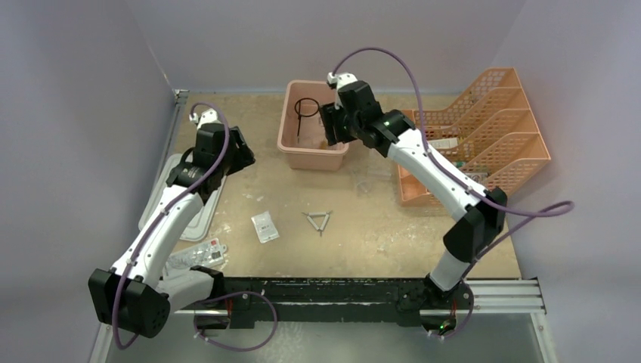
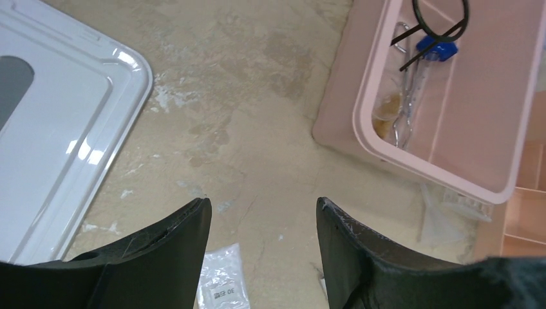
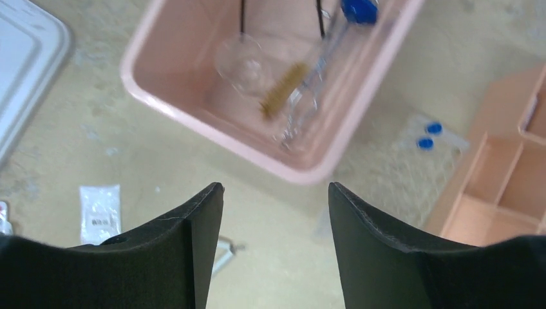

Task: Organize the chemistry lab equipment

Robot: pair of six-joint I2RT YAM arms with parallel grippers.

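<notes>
Wire triangle [image 1: 318, 221] lies toward the desk's near edge — left gripper [image 2: 264, 205] and right gripper [image 3: 275, 188] both spread wide, empty.

From above, the right gripper [image 3: 275, 187] is lost under its own wrist at the pink tub [image 1: 291, 155]. Its wrist view is smeared: a clear flask [image 3: 241, 61], a tan-bristled brush [image 3: 278, 98] and a blue-capped tube [image 3: 325, 55] blur together in the tub. The white lid [image 2: 58, 129] runs off the left edge, a white packet [image 2: 222, 277] off the bottom. Only a corner of the wire triangle [image 3: 226, 250] peeks past a finger [image 3: 187, 251]. The clear bags [image 1: 198, 253] beside the left arm are too small to read.
</notes>
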